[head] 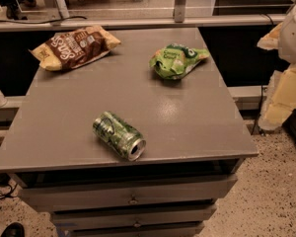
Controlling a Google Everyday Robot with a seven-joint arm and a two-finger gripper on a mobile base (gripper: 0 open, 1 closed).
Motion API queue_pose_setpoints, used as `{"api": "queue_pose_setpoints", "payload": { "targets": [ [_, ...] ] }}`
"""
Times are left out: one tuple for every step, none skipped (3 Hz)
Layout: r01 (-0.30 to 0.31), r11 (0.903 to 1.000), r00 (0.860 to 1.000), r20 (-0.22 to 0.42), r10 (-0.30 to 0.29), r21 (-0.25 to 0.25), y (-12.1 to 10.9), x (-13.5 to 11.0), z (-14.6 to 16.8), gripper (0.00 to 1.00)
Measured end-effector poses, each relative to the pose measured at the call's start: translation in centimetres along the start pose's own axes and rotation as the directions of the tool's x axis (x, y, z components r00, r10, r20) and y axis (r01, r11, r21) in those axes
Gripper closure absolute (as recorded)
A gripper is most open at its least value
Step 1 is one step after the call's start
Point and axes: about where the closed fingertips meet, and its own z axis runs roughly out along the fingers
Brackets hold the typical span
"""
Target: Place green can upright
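- While the green can [119, 135] is lying on its side on the grey bench [187, 117], we are noting its place: near the front edge, left of centre.
- We are seeing its silver-rimmed end pointing toward the front right, close to the edge. The body is angling back toward the left, and nothing is touching it.
- We are logging a green snack bag [177, 60] lying toward the back right of the bench, well apart from the can.
- We are logging a brown snack bag [75, 47] lying at the back left, close to the left edge.
- We are finding the claw at the right edge of the camera view, open and above the bench height.
- Pale white and yellowish shapes [291, 68] are showing at the right edge, beside the bench; they are the claw.
- Drawer fronts [133, 200] with small knobs are showing below the bench top.
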Motion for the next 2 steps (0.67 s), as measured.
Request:
{"api": "queue_pose_setpoints", "payload": {
  "targets": [
    [0.000, 1.0000, 1.000, 0.000, 0.000, 0.000, 0.00, 0.00, 0.00, 0.00],
    [0.013, 0.9998, 1.000, 0.009, -0.013, 0.012, -0.11, -0.38, -0.17, 0.00]
  ]
}}
